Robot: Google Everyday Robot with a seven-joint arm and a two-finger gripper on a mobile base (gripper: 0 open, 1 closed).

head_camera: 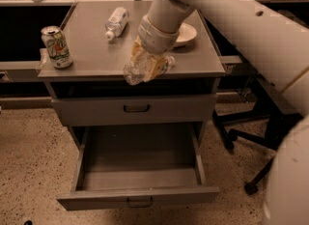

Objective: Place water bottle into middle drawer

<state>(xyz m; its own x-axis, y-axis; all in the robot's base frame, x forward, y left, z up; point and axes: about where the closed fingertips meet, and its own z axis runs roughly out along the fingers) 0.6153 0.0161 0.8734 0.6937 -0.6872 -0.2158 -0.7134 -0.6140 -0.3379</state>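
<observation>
My gripper (146,66) hangs from the white arm at the front edge of the cabinet top. Its yellowish fingers are shut on the water bottle (132,72), a small clear crinkly bottle held roughly level, its cap end pointing right. The bottle is off the tabletop and overhangs the front edge, above the closed upper drawer front (136,108). The middle drawer (140,178) is below it, pulled out wide, grey, and nothing shows inside. Its front carries a small dark handle.
On the grey cabinet top (91,55) a soda can (56,46) stands at the left edge, a bottle with a white label and cap (117,22) lies at the back, and a white bowl (182,34) sits at the right. An office chair base (251,168) stands on the floor at the right.
</observation>
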